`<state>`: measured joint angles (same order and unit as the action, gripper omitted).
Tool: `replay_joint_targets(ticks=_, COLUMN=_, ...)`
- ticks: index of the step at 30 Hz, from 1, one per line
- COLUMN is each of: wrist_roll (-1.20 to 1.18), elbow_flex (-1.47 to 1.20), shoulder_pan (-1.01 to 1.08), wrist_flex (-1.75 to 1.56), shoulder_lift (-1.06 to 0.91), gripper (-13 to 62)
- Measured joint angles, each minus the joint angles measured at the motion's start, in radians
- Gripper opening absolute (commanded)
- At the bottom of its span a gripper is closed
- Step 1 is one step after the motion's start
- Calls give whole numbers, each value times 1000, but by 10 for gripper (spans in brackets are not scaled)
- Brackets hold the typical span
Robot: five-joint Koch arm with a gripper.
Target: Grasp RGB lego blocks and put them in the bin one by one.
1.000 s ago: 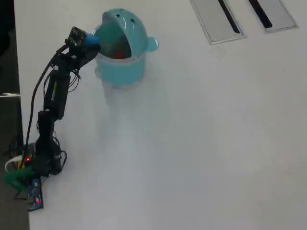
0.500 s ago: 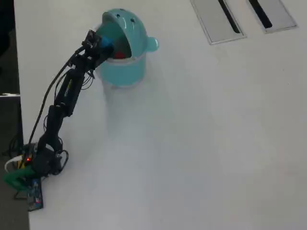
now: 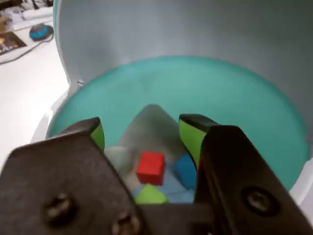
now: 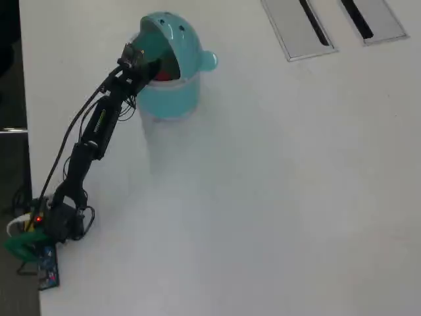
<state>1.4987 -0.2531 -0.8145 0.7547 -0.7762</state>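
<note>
In the wrist view I look down into the teal bin [image 3: 234,98]. The red block [image 3: 150,168], the blue block [image 3: 186,170] and the yellow-green block [image 3: 150,196] lie on its floor. My gripper [image 3: 142,132] hangs over the opening, open and empty, its green-padded fingertips [image 3: 190,134] spread to either side of the blocks. In the overhead view the arm reaches from bottom left to the bin [image 4: 172,99] at top left, with the gripper [image 4: 150,66] at the bin's mouth under the raised domed lid [image 4: 168,29].
Two grey slotted panels [image 4: 299,29] lie at the top right of the white table [image 4: 276,197] in the overhead view. The arm's base [image 4: 46,224] sits at the bottom left edge. Cables and small items [image 3: 34,32] lie at the wrist view's top left.
</note>
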Motion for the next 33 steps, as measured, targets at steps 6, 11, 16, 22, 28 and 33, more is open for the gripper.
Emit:
replay_joint_targets(ticks=6, wrist_roll=-15, elbow_flex=242, shoulder_pan=6, wrist_flex=230, shoulder_lift=0, gripper=285)
replay_joint_targets(ticks=11, wrist_roll=-61, elbow_flex=399, shoulder_pan=17, wrist_flex=518, shoulder_lift=-17, gripper=302)
replay_joint_targets(ticks=16, wrist_roll=-78, elbow_flex=399, shoulder_pan=15, wrist_flex=672, shoulder_lift=-110, gripper=301)
replay_joint_targets(ticks=22, wrist_roll=-137, elbow_flex=400, shoulder_pan=-9, wrist_flex=788, shoulder_lift=-215, gripper=301)
replay_joint_targets(ticks=28, wrist_roll=-147, elbow_flex=400, shoulder_pan=-12, wrist_flex=853, shoulder_lift=-301, gripper=300)
replay_joint_targets(ticks=33, wrist_roll=-163, elbow_flex=400, shoulder_pan=-12, wrist_flex=885, shoulder_lift=-376, gripper=300)
